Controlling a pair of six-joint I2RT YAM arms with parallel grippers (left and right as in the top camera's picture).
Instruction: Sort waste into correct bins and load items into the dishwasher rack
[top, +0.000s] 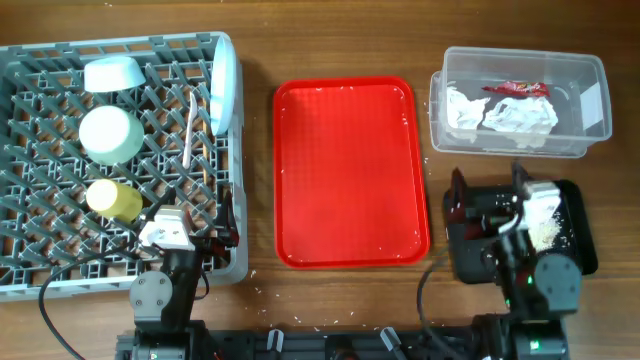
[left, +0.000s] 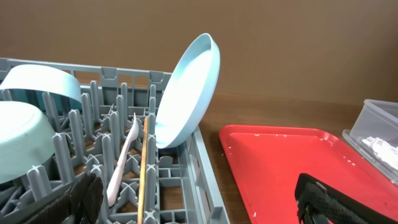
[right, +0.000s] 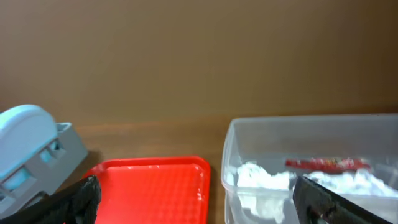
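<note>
Jaws wide (both), plate (left: 186, 93) in rack (left: 209, 183)

A red serving tray (top: 350, 170) lies flat on the brown wooden table (top: 330, 40) — rounded corners, raised rim.

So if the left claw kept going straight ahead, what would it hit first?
Probably the light blue plate standing on edge in the dishwasher rack, though depth is hard to judge.
</note>
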